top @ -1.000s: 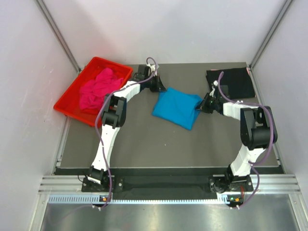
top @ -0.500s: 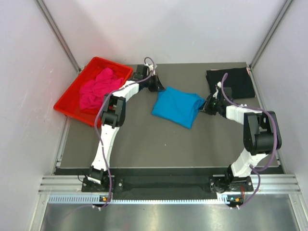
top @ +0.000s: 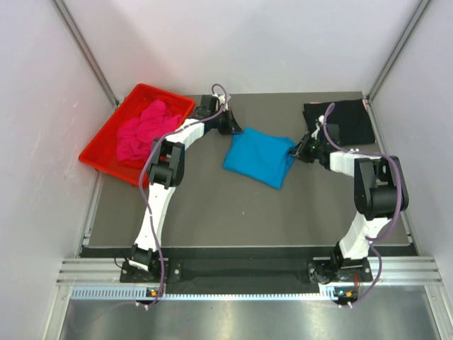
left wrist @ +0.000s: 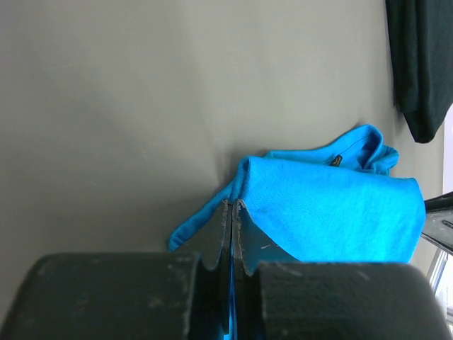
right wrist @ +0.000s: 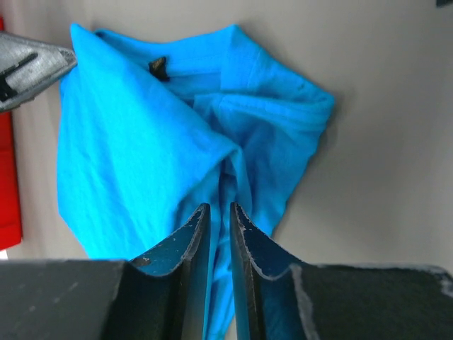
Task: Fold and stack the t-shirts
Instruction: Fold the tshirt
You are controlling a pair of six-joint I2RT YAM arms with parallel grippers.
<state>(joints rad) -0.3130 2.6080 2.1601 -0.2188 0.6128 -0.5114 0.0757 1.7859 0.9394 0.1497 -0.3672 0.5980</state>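
Black t-shirt (left wrist: 421, 57) wholly in frame in the top view.

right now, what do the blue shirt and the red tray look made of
Blue shirt: soft matte knit cloth, probably cotton jersey; it slumps in creased folds. Red tray: rigid plastic, probably moulded, faintly glossy; straight walls, even colour.

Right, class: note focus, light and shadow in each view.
Top view: soft, even light; the blue shirt throws hardly any shadow. Left wrist view: the left hand looms dark and soft-edged, shirt crisp. Right wrist view: the right hand is dark up close, with a soft shadow beside the shirt.
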